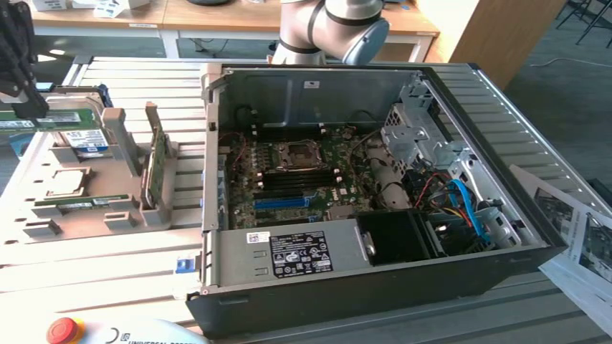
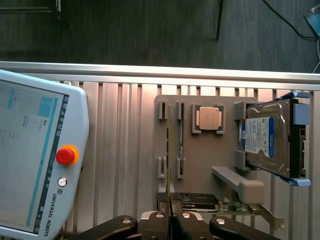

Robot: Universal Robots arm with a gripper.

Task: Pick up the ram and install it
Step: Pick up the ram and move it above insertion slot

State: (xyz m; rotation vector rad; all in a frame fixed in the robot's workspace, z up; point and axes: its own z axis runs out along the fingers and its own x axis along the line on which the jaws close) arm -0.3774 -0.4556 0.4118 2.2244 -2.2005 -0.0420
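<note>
The fingers (image 2: 161,225) are clamped shut on the ram (image 2: 169,150), which shows edge-on as a thin line running straight out from between them, over the grey parts tray (image 2: 210,155) beside the processor (image 2: 208,118). In the exterior view the ram (image 1: 53,120) lies level under the black fingers at that view's far left, above the tray on the slatted table (image 2: 120,150), well apart from the open computer case (image 1: 316,294) and its motherboard (image 1: 287,172)

Bright, even daylight; pale glare on table (image 1: 134,86).
</note>
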